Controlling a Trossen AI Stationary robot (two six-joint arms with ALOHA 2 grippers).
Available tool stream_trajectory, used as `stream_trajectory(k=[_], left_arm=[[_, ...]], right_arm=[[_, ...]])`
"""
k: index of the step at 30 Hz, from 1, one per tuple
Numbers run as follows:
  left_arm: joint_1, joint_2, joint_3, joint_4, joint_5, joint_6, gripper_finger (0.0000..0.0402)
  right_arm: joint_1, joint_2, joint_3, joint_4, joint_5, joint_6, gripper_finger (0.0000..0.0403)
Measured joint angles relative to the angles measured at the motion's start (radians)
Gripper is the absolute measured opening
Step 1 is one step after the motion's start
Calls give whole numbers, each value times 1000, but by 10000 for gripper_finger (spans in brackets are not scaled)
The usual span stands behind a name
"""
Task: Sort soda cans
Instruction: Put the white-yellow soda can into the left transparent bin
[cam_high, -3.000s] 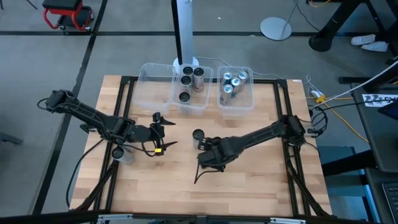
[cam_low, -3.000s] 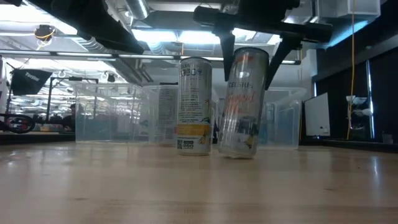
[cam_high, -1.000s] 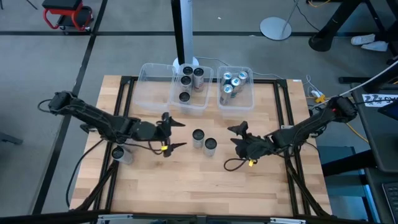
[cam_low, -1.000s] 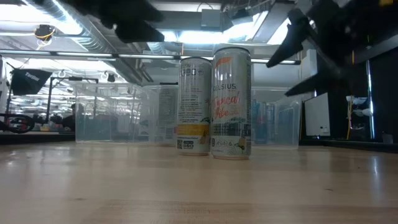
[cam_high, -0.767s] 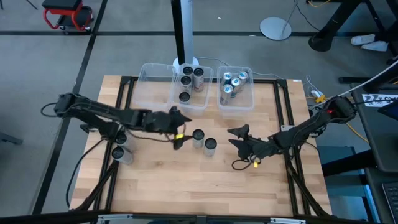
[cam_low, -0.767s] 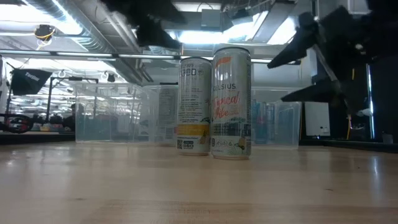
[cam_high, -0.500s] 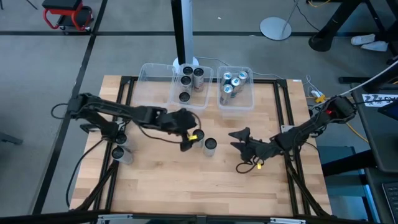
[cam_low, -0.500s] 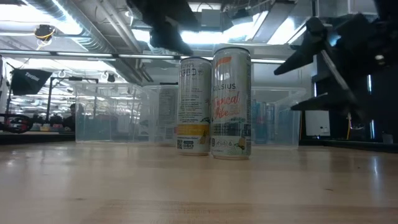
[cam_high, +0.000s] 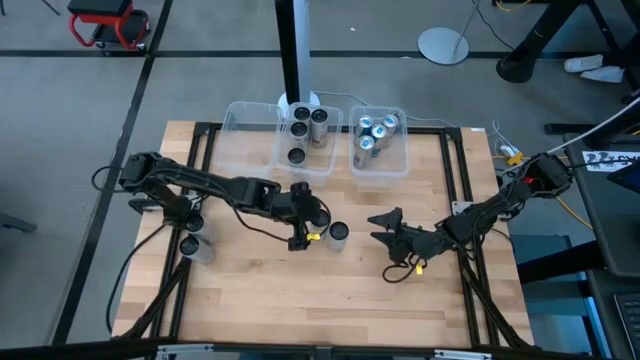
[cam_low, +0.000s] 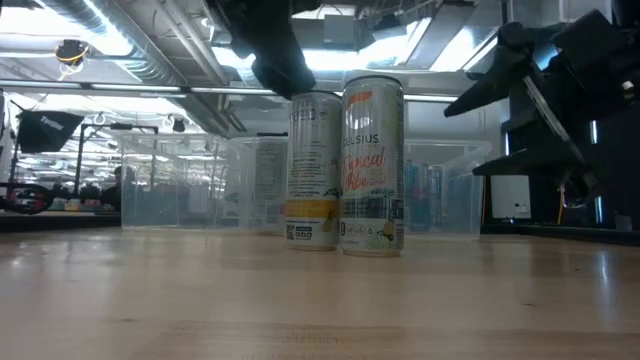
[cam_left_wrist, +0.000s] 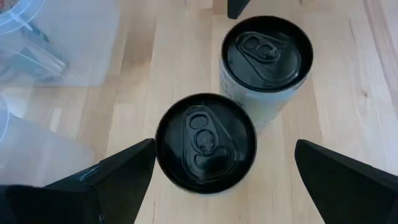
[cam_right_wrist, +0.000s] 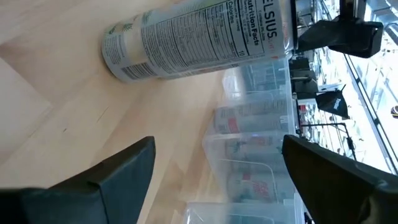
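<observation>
Two dark-topped soda cans stand upright on their bases mid-table. The nearer can (cam_high: 338, 233) (cam_low: 372, 165) (cam_left_wrist: 266, 50) stands free. The farther can (cam_low: 313, 170) (cam_left_wrist: 205, 142) is mostly covered in the high view by my left gripper (cam_high: 308, 225) (cam_left_wrist: 224, 149), which hangs open above it, pointing down, one finger on either side of its top. My right gripper (cam_high: 392, 232) (cam_low: 535, 105) (cam_right_wrist: 217, 144) is open, off the table toward the right of both cans, pointing at the nearer can (cam_right_wrist: 199, 37).
Clear bins sit along the far edge: a left bin (cam_high: 248, 140), a middle bin (cam_high: 325, 165) with several dark-topped cans (cam_high: 298, 130), and a right bin (cam_high: 385, 165) with several teal-topped cans (cam_high: 372, 135). Bare wood lies toward the near edge.
My left gripper has swept toward the table's right, from the left of the cans to directly above the farther one, staying open. My right gripper has opened wider and moved toward the table's right. The nearer can, tipped in my right gripper before, now stands upright and free; the farther can has kept still.
</observation>
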Motion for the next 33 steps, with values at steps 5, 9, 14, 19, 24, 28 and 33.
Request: stream_trajectory(k=[5, 9, 14, 19, 24, 28, 33], left_arm=[[38, 14, -1, 11, -4, 34, 373], [59, 39, -1, 29, 61, 41, 373], [74, 91, -1, 58, 90, 49, 373], [67, 100, -1, 115, 89, 83, 367], [67, 97, -2, 93, 90, 83, 322], [68, 96, -2, 90, 53, 82, 268], [64, 86, -2, 79, 46, 77, 249]], right_arm=[[0, 0, 0, -21, 22, -2, 348], [0, 0, 0, -18, 43, -29, 348], [0, 0, 1, -23, 45, -30, 348], [0, 0, 1, -28, 45, -31, 348], [0, 0, 1, -49, 45, -30, 348], [0, 0, 1, -53, 45, -30, 348], [0, 0, 1, -54, 45, -30, 348]])
